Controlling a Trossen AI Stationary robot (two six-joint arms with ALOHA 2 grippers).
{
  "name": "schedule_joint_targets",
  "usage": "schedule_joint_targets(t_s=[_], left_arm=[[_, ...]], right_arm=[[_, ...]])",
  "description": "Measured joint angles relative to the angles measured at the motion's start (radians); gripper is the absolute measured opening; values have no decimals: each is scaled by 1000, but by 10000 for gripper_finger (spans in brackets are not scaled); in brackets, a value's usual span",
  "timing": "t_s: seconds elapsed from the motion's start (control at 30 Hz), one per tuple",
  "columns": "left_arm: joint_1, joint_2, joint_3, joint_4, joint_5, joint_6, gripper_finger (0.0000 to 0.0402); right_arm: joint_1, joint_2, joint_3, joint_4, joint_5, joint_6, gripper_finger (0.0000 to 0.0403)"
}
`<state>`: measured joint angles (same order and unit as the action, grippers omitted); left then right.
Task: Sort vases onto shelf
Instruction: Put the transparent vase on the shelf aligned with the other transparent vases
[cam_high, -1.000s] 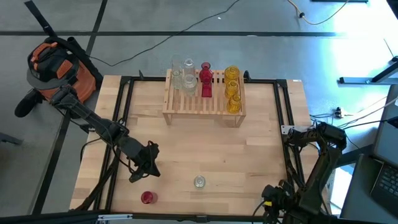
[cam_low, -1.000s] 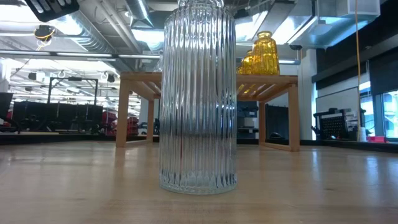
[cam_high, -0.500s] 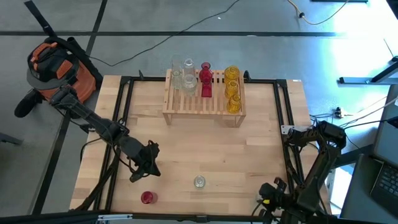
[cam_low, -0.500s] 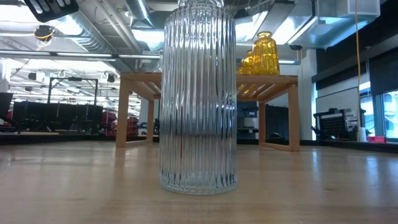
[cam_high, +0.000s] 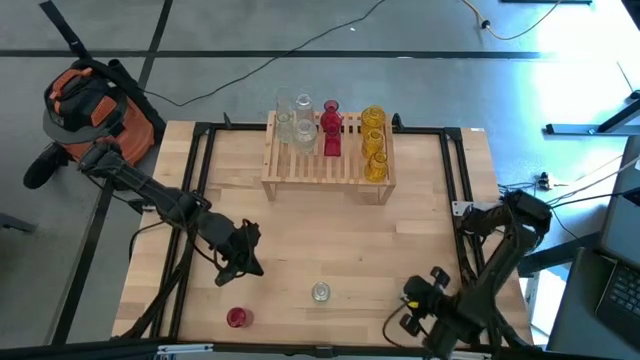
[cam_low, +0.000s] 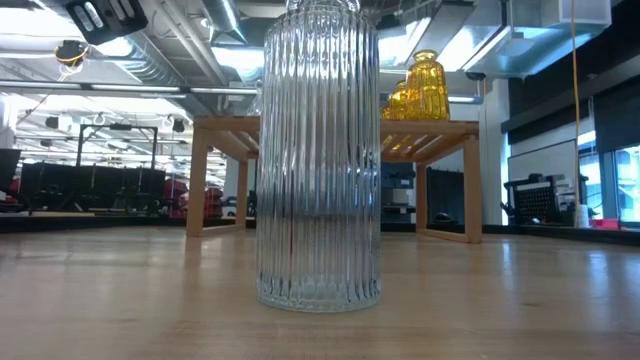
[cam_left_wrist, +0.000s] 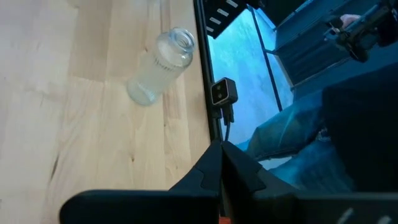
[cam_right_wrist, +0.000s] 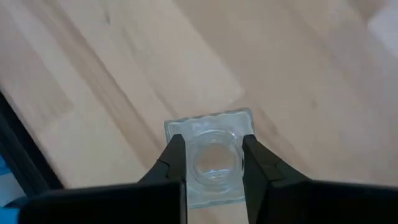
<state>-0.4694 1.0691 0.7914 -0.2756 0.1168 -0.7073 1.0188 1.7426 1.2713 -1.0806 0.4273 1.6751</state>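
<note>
The shelf (cam_high: 328, 165) stands at the table's far middle and carries clear, red and yellow vases (cam_high: 330, 128). A ribbed clear vase (cam_high: 320, 292) stands on its base near the near edge and fills the low view (cam_low: 320, 150). A red vase (cam_high: 236, 317) stands to its left. My left gripper (cam_high: 240, 258) hovers shut, left of the ribbed clear vase (cam_left_wrist: 158, 65). My right gripper (cam_high: 412, 308) is over the table's near right part, shut on a small clear vase (cam_right_wrist: 211, 163). My right gripper pinches the small clear vase between its two fingers (cam_right_wrist: 174, 163), one on each opposite side of its round neck. The wrist view sees the vase end-on, with the wooden tabletop behind it. Whether the vase touches the table, I cannot tell.
A black metal frame (cam_high: 190, 200) runs along the table's left, far and right edges. A small black camera with a cable (cam_left_wrist: 222, 93) sits at the near edge. An orange and grey bag (cam_high: 85, 105) lies on the floor beyond the far left corner.
My right arm has swung in from the near right corner toward the table's left, bringing its gripper over the tabletop. My left gripper has shifted slightly toward the right. The vases on the table and shelf have stayed in place.
</note>
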Motion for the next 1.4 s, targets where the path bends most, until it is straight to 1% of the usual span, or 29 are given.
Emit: schedule_joint_targets(t_s=[0.1, 0.2, 0.33, 0.43, 0.53, 0.63, 0.73, 0.83, 1.0, 1.1, 1.2, 1.3, 1.4], left_arm=[[13, 0, 0, 0, 26, 4, 0], [25, 0, 0, 0, 33, 10, 0], [39, 0, 0, 0, 46, 12, 0], [46, 0, 0, -1, 51, 12, 0], [51, 0, 0, -4, 52, 20, 0], [50, 0, 0, -7, 53, 24, 0], [50, 0, 0, -9, 54, 23, 0], [50, 0, 0, -12, 54, 22, 0], [50, -3, 0, -31, 65, 11, 0], [50, -3, 0, -32, 80, 8, 0], [50, -3, 0, -31, 88, 3, 0], [47, -4, 0, -29, 87, -22, 0], [33, -4, 0, -26, 87, -53, 0]], right_arm=[[-58, -41, 0, 10, 23, -88, 58], [-129, -96, 0, 36, 72, -199, 58], [-266, -189, 1, 110, 95, -430, 58], [-397, -247, 2, 233, 41, -661, 58], [-545, -282, 3, 405, -53, -899, 58], [-697, -282, 38, 518, -164, -1093, 58], [-829, -249, 110, 549, -226, -1267, 58], [-936, -203, 192, 547, -272, -1415, 58], [-1058, -116, 316, 549, -345, -1584, 58], [-1104, -52, 379, 548, -377, -1650, 58], [-1129, 15, 423, 535, -415, -1683, 58], [-1134, 69, 447, 545, -420, -1707, 58], [-1130, 93, 448, 580, -410, -1715, 58]])
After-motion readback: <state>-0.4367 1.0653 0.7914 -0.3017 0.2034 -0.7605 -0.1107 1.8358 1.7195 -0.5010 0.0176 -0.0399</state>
